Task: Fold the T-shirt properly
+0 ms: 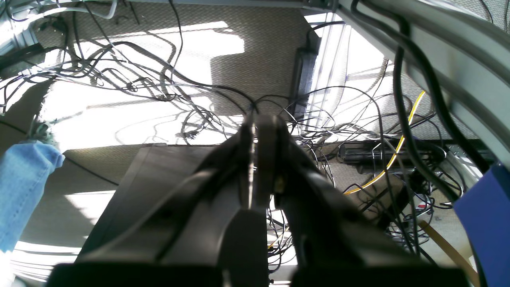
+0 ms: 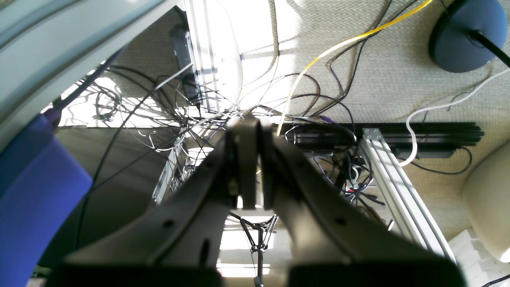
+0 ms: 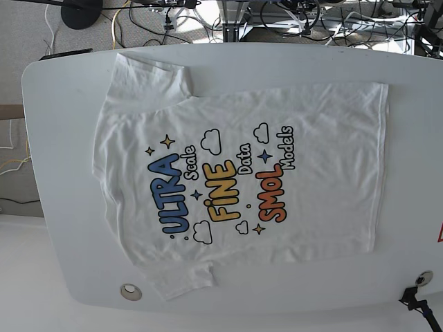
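Cloth covers most of the white counter: the T-shirt lies flat and print-up, spread wide so that every edge is reachable before the first fold. In the base view its collar end points left, its hem runs down the right side, one sleeve lies toward the top edge and the other toward the bottom. Only the ends of my arms show in that view, at the top edge beyond the counter; I judge they are parked clear of the cloth.

My left gripper has its fingers pressed together with nothing between them, and its camera looks down at carpet and tangled cables, not at the shirt. My right gripper is likewise closed and empty, over a similar cable mess with a yellow cable running across. Folding looks not yet started; I would need both arms brought over the counter first.
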